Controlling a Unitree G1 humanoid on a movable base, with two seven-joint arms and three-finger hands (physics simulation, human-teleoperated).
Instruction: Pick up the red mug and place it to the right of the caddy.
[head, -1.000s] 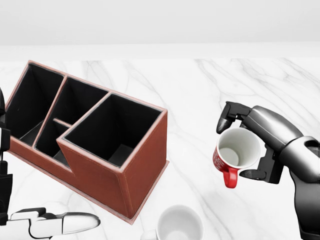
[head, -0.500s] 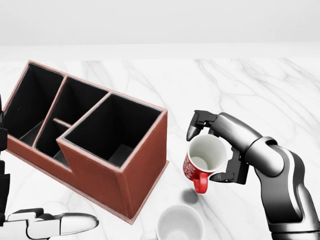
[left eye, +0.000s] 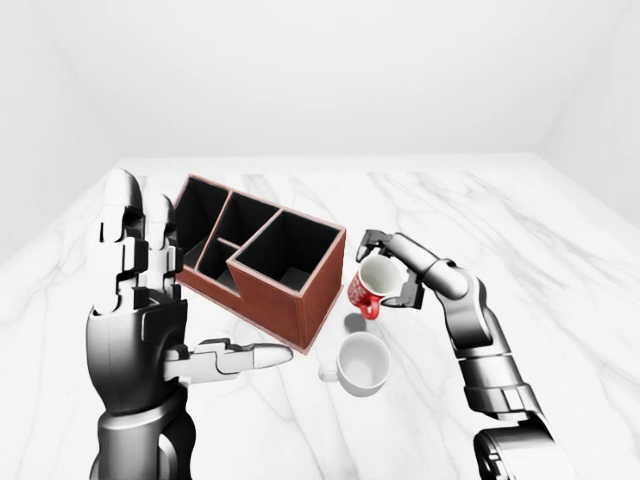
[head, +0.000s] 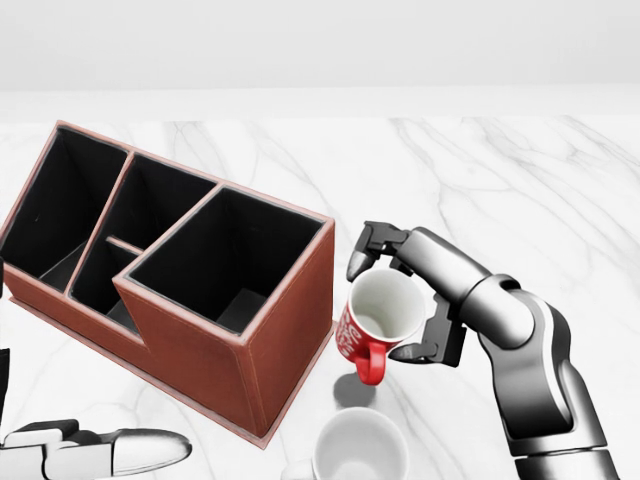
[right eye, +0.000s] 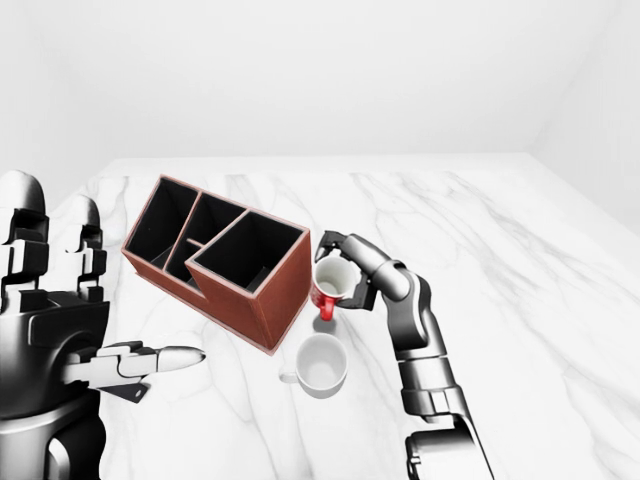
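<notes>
Currently the right robot hand (head: 400, 300) grips the red mug (head: 378, 322), apparently airborne beside the caddy (head: 190, 275); lowering to the worktop (head: 500, 170) and release remain.

Glossy glazed red mug (head: 375, 322), matt leather-like caddy (head: 270, 340), polished veined marble surface (head: 520, 180), shiny metallic right hand (head: 415, 290).

1 red mug (head: 378, 322), 1 white mug (head: 358, 447), 1 caddy (head: 250, 340)

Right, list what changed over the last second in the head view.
The right hand, fingers shut round the red ceramic mug, carried it leftward and lower, up beside the brown compartmented caddy. The caddy, white mug and left hand stayed put.
</notes>
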